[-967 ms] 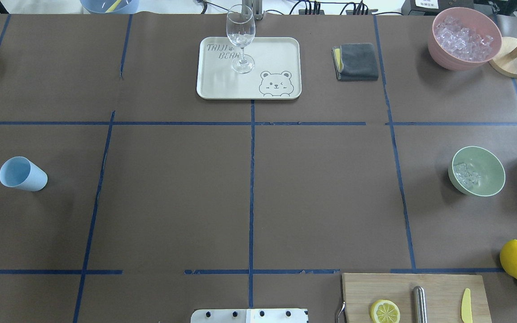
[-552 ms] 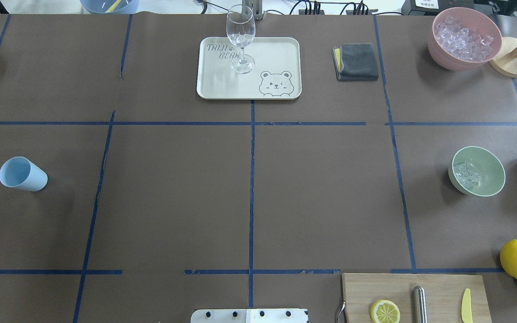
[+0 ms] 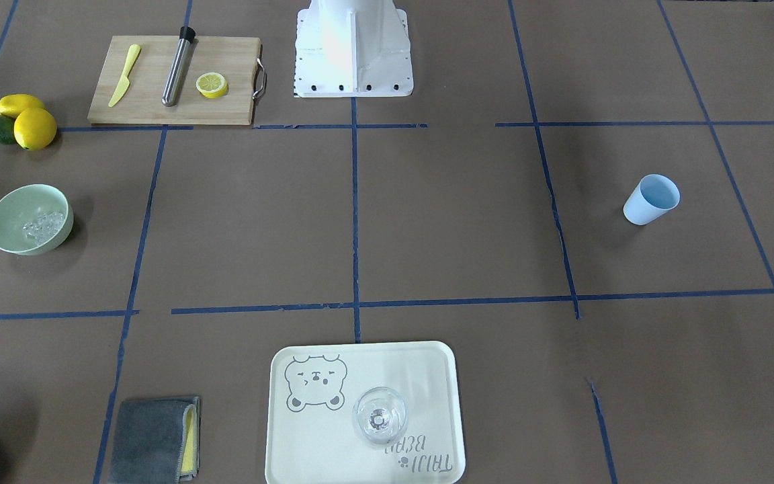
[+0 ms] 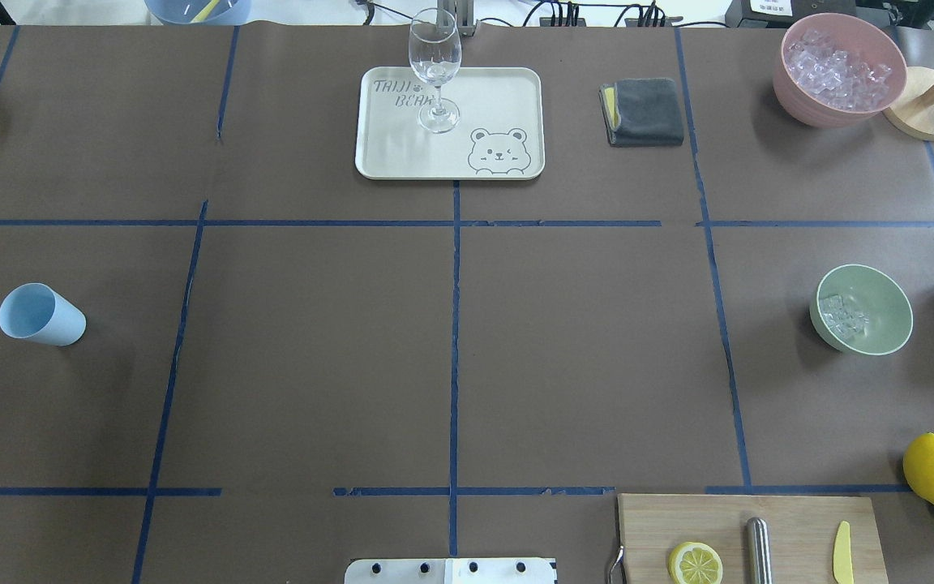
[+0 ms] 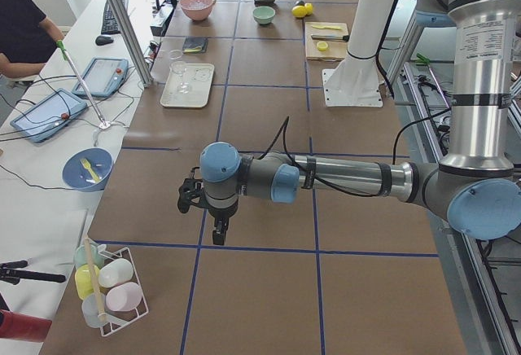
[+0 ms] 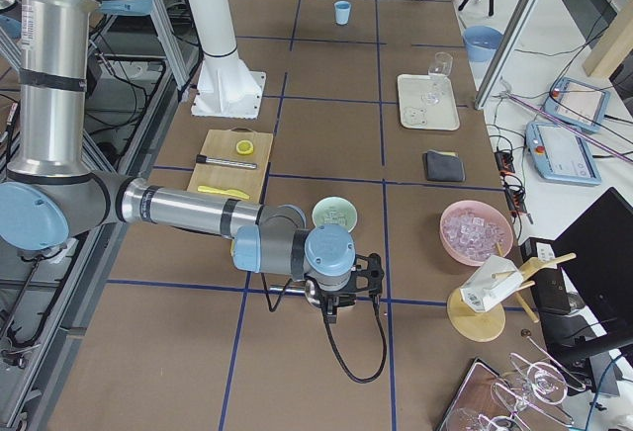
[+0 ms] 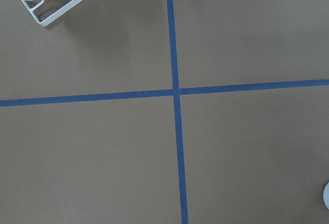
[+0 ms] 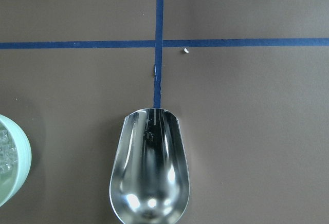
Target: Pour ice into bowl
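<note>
The mint-green bowl (image 4: pixel 884 312) stands at the table's right side with a few clear ice cubes (image 4: pixel 842 316) in it; it also shows in the front view (image 3: pixel 7 202) with the ice (image 3: pixel 43 226). In the right wrist view an empty metal scoop (image 8: pixel 149 172) lies on the table, with the bowl's rim (image 8: pixel 18 165) at its left. My right gripper (image 6: pixel 331 314) hovers open over that scoop just beyond the bowl (image 6: pixel 336 215). My left gripper (image 5: pixel 218 237) hovers over the table's left end; I cannot tell whether it is open or shut.
A blue cup (image 4: pixel 41 315) stands at the left. A pink bowl of ice (image 4: pixel 840 69), a grey cloth (image 4: pixel 644 111) and a tray (image 4: pixel 499 97) with a wine glass (image 4: pixel 434 57) are at the back. A cutting board (image 4: pixel 791 519) and lemons (image 4: pixel 933 469) are near right.
</note>
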`<action>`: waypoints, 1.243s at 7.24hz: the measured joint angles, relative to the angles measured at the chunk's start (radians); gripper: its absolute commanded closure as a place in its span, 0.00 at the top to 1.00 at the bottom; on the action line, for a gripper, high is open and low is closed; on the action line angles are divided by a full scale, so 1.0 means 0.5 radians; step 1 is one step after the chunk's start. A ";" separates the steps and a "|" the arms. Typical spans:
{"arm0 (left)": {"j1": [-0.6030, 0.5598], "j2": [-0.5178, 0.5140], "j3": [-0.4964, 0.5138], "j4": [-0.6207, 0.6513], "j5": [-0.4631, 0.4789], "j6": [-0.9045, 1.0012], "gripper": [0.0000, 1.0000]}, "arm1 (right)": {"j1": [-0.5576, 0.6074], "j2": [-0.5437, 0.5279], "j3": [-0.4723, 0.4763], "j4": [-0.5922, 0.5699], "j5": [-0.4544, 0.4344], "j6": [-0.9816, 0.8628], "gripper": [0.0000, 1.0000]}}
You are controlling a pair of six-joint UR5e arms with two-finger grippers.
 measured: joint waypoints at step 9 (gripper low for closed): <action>0.002 -0.003 -0.002 -0.003 -0.001 -0.001 1.00 | 0.005 -0.018 0.171 0.013 -0.011 0.337 1.00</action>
